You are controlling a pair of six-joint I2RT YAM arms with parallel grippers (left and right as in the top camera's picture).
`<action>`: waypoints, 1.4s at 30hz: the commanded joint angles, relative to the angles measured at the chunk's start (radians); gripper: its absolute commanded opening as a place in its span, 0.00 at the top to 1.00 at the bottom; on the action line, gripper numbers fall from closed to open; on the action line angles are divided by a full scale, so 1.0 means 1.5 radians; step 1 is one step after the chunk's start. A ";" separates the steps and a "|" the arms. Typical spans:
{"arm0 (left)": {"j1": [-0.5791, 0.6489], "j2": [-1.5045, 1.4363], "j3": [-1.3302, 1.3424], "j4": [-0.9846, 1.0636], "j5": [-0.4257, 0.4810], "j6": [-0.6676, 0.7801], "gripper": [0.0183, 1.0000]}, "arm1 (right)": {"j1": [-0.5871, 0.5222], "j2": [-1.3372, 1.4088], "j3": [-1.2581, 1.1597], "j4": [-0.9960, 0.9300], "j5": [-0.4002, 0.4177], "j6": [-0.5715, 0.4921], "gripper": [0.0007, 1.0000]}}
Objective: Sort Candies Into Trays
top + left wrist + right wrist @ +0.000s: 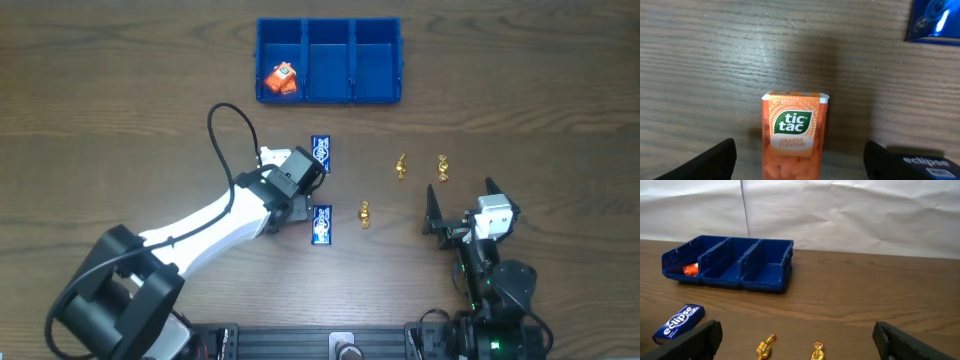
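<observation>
An orange candy box (794, 135) lies on the wood between the two spread fingers of my left gripper (797, 167), which is open and low over it. From above, the left gripper (299, 192) sits between two blue gum packs (321, 153) (321, 224). The blue three-bin tray (329, 92) stands at the back, with an orange candy box (282, 78) in its left bin. Three gold-wrapped candies (401, 166) (442, 167) (365, 214) lie right of centre. My right gripper (460, 197) is open near the front, short of the gold candies (765, 347) and holding nothing.
In the right wrist view, the tray (765, 275) stands far off, with one blue gum pack (679, 322) nearer. A white backdrop hangs behind the table. Bare wood lies left of the tray and along the right side.
</observation>
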 commanded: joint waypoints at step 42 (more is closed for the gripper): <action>0.149 -0.056 0.425 -0.003 -0.096 0.212 0.74 | 0.008 -0.002 -0.003 -0.001 -0.001 -0.008 0.00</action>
